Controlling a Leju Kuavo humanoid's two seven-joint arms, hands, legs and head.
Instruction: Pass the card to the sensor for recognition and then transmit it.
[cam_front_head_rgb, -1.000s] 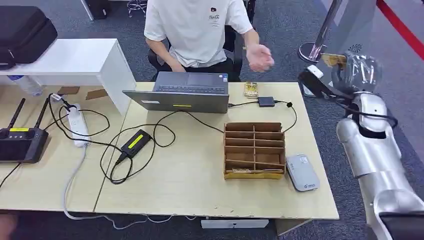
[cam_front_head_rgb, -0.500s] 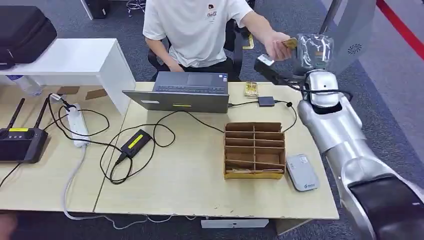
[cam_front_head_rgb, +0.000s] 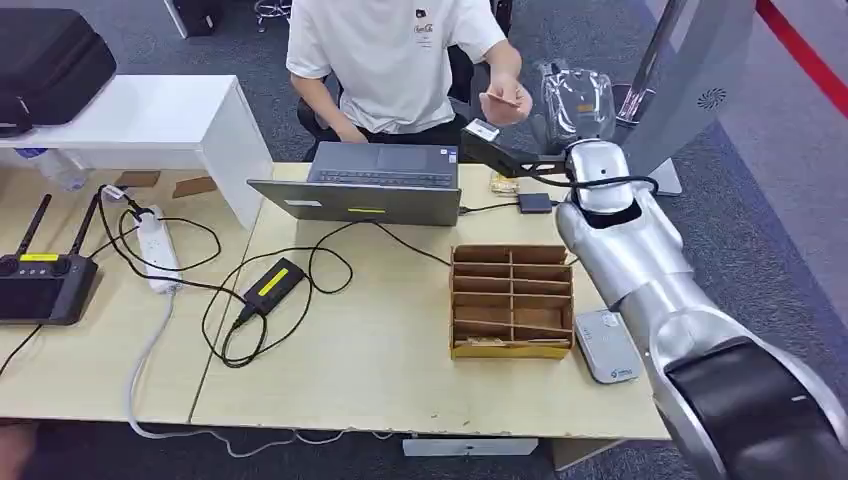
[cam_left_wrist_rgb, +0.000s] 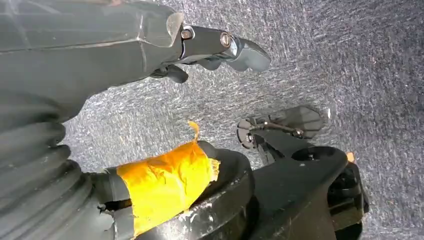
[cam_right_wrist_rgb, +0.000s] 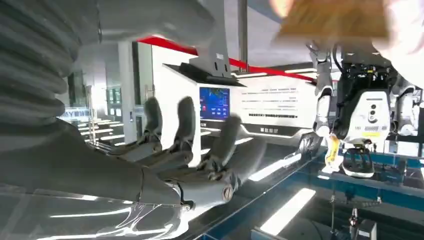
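Tan card (cam_front_head_rgb: 503, 99) in person's hand (cam_front_head_rgb: 510, 104); sensor (cam_front_head_rgb: 606, 346) on table.

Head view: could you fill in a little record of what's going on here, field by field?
Card: in the person's hand, off the robot
Right hand: raised beside the person's hand, fingers apart, holding nothing
Left hand: hanging over carpet, holding nothing
Card reader: flat on the table, right of the cardboard sorter
Laptop: open, before the person

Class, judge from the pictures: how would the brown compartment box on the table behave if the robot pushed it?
The compartment box looks like thin cardboard, so probably light and apt to slide on the smooth table. It is low and wide, so unlikely to tip. Its thin dividers might bend under a hard press.
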